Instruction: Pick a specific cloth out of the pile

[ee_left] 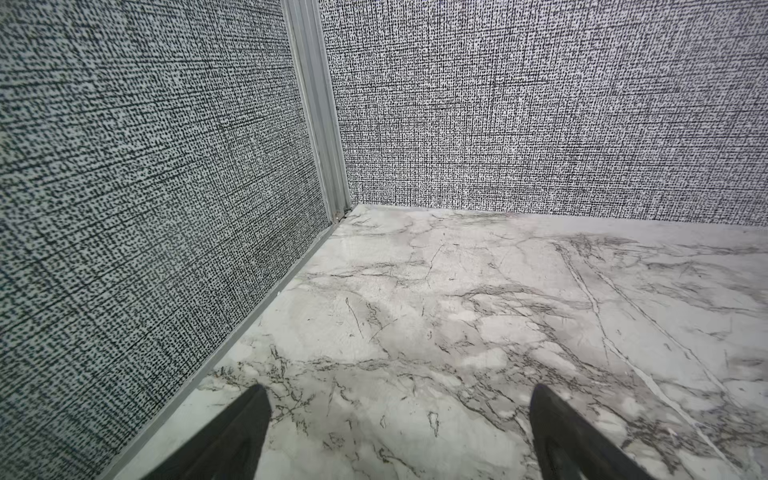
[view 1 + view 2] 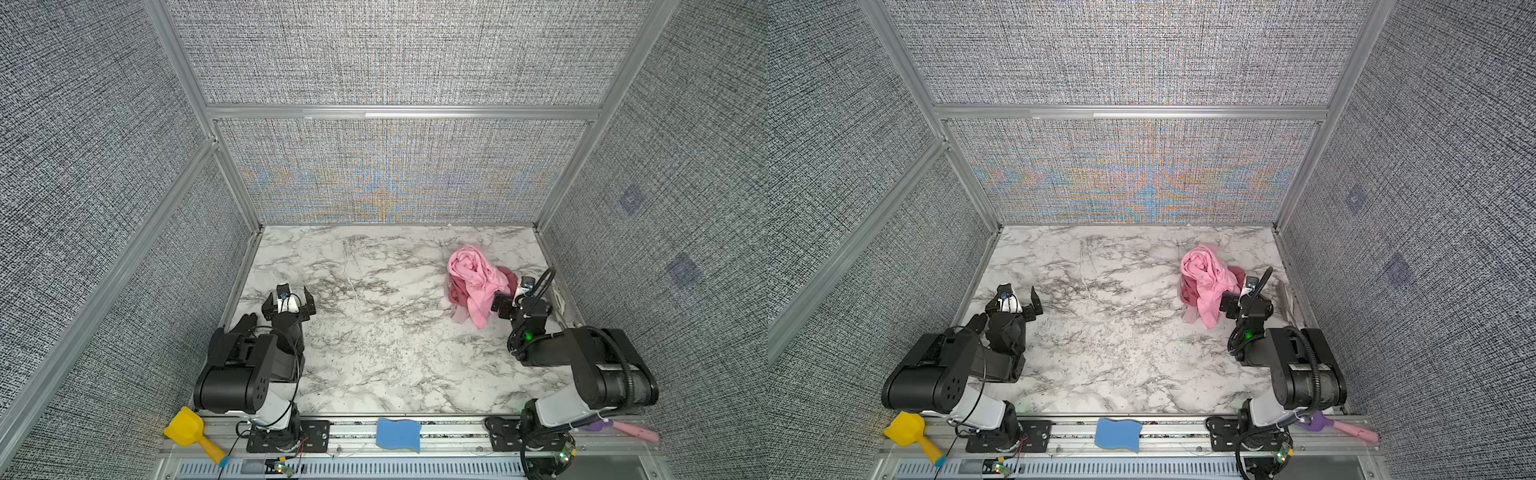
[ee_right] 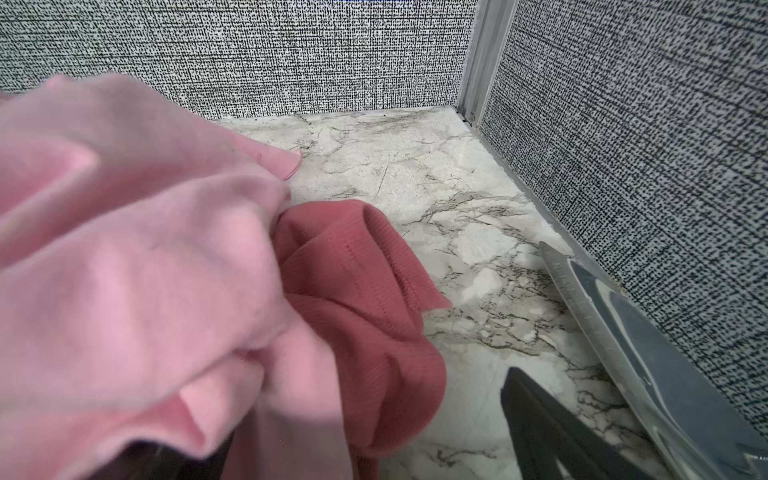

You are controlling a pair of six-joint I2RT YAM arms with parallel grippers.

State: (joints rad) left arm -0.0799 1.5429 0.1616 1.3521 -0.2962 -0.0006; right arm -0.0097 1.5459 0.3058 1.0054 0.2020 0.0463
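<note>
The cloth (image 2: 458, 314), the palest one, is lying at the near left foot of the pile (image 2: 484, 293), mostly tucked under the bright pink cloth (image 2: 473, 268) and the dark red cloth (image 2: 456, 291). Are we seeing enough of it?
— We are seeing only a limp corner. It is looking light, soft and floppy, so we are expecting it to drag its neighbours along.
— So we are pinching that free corner, low down?
— We are thinking so. The right gripper (image 2: 508, 300) is standing wide against the pile, bright pink draping over one finger. The left gripper (image 1: 399, 392) is gaping empty, well apart.
</note>
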